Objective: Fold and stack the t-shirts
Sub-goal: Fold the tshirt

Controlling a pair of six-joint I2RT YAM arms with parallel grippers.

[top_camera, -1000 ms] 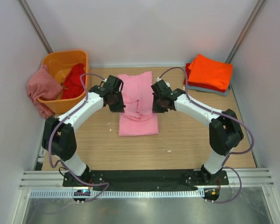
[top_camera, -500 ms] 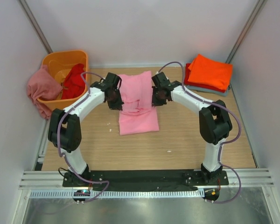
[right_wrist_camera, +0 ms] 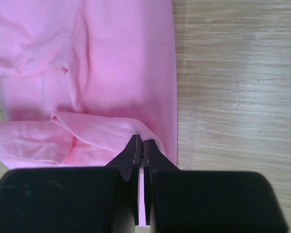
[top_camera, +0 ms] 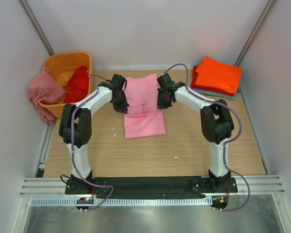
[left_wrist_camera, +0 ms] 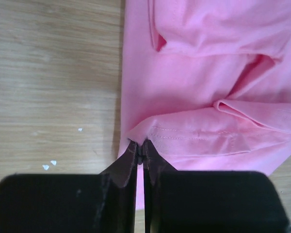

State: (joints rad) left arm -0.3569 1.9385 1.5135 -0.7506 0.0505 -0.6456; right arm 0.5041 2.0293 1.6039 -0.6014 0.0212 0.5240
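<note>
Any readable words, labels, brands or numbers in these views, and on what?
None: no text can be read in any view.
The pink t-shirt, the folded stack and the orange tub are plain.
The small lit device at the near edge is too small to read.

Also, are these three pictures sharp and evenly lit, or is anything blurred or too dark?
Top external view: soft, even light, no glare, only faint shadows around the light pink t-shirt on the table. Left wrist view: hem stitching sharp; the left gripper is nearly black, showing little detail. Right wrist view: wood grain crisp; the right gripper equally dark.
</note>
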